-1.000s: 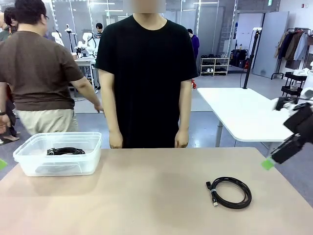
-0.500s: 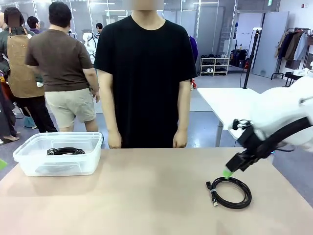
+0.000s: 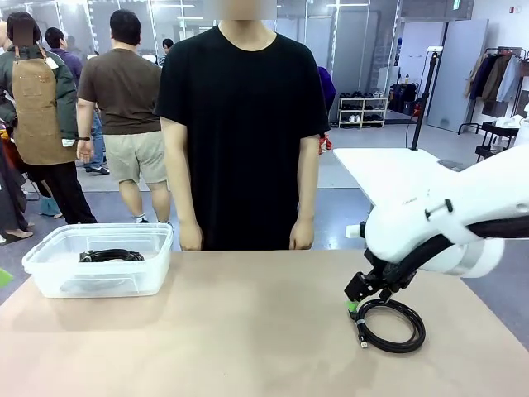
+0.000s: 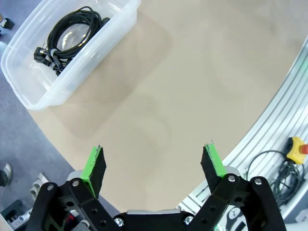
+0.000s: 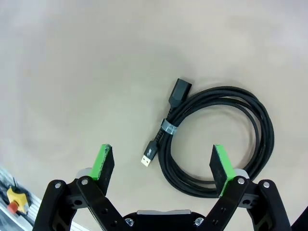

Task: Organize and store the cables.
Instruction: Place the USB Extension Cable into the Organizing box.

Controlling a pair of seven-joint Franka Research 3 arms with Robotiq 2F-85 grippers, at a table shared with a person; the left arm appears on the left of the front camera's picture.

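A coiled black cable [image 3: 391,324] with a tie and plug ends lies on the tan table at the right; the right wrist view has the same cable [image 5: 216,139] just ahead of the fingers. My right gripper [image 3: 357,299] hangs open just above the coil's left edge, nothing between its green pads [image 5: 102,161]. A second coiled cable [image 3: 111,255] rests inside the clear plastic bin [image 3: 50,277] at the left, and the left wrist view has that cable [image 4: 72,36] in the bin [image 4: 29,91] too. My left gripper [image 4: 154,164] is open above bare table.
A person in a black shirt [image 3: 244,132] stands at the far edge, hands hanging by the table. Other people walk behind at the left. A white table [image 3: 405,190] stands at the back right. A metal rail [image 4: 284,120] borders the table's near side.
My right arm has swung in from the right edge and come down to the coiled cable. The people in the background have moved.
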